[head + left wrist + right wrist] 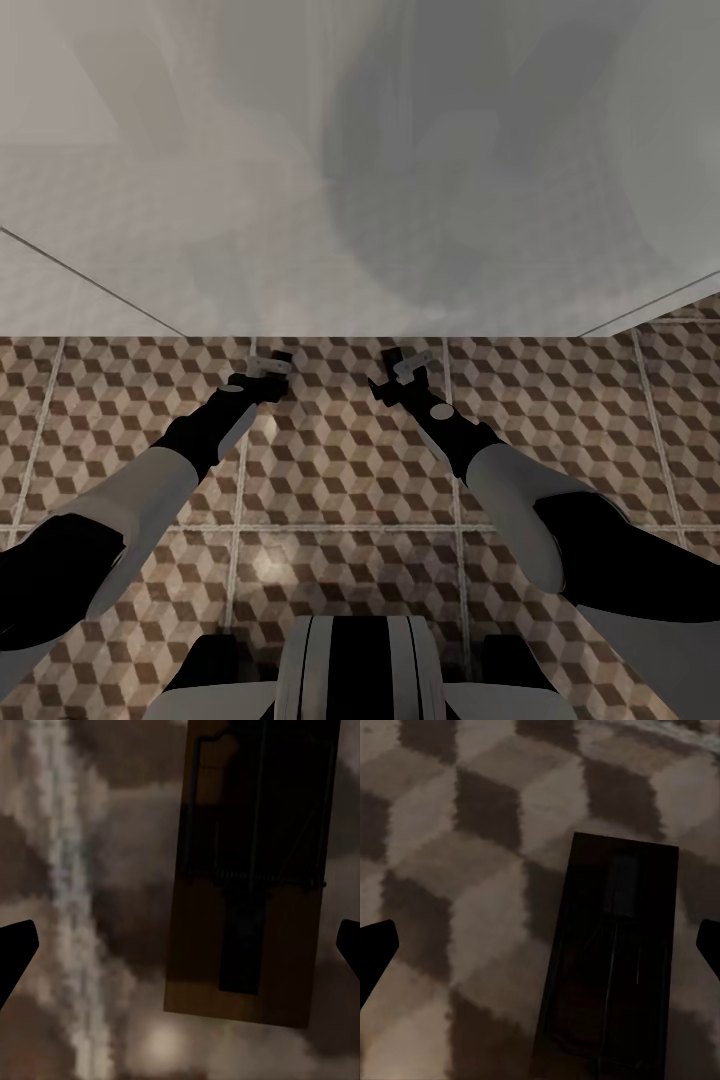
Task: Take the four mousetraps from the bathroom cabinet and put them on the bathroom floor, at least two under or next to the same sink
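Floor (340, 480): tiled, printed cube pattern in brown, beige and white; slight sheen, one soft light spot; pale grout lines.
Mousetrap under left wrist (251, 877): wooden board, tan-brown, matt, smooth; thin dark metal wire and coiled spring on top.
Mousetrap under right wrist (611, 960): flat board, in shadow, very dark; material hard to tell; thin wire lines faintly visible.
White surface ahead (300, 200): smooth, pale grey-white, semi-gloss with blurred reflections.
Arms (510, 490): smooth hard shells, matt black and light grey.
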`<state>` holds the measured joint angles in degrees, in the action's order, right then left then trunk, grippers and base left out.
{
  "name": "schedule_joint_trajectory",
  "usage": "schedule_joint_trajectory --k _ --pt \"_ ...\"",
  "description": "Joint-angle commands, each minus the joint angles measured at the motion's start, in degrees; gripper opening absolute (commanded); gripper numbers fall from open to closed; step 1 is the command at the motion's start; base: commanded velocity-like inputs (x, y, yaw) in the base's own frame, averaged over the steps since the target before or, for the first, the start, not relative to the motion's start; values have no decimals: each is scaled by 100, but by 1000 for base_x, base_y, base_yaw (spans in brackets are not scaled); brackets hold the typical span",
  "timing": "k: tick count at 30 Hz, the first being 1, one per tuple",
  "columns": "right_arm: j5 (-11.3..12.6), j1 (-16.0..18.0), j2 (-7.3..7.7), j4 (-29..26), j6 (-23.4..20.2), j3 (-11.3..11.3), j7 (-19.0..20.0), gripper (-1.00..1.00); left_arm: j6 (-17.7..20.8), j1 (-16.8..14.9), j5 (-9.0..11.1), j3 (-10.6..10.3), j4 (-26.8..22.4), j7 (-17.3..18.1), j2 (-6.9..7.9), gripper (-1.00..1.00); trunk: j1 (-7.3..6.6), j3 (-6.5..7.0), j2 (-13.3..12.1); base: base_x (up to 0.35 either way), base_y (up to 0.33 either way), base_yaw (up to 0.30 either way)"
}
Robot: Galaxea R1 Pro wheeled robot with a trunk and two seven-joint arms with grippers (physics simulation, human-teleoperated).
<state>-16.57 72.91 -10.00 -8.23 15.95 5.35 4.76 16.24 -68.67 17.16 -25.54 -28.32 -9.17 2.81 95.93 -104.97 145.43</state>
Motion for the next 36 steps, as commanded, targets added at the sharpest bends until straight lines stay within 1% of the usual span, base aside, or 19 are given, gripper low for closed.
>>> schedule_joint_trajectory --k 1,18,24,36 --pt "14 4 0 5 13 28 -1 100 28 -1 62 -48 -16 -49 9 100 -1 -3 1 0 0 0" --pt "14 4 0 7 13 28 -1 100 28 1 62 -47 -16 -49 9 100 -1 -3 1 -8 0 0" --pt "14 4 0 6 13 28 -1 100 28 1 60 -48 -16 -49 9 100 -1 -3 1 -253 0 0" --pt "14 4 0 6 13 28 -1 100 28 -1 61 -48 -19 -49 -9 100 -1 -3 1 -329 0 0"
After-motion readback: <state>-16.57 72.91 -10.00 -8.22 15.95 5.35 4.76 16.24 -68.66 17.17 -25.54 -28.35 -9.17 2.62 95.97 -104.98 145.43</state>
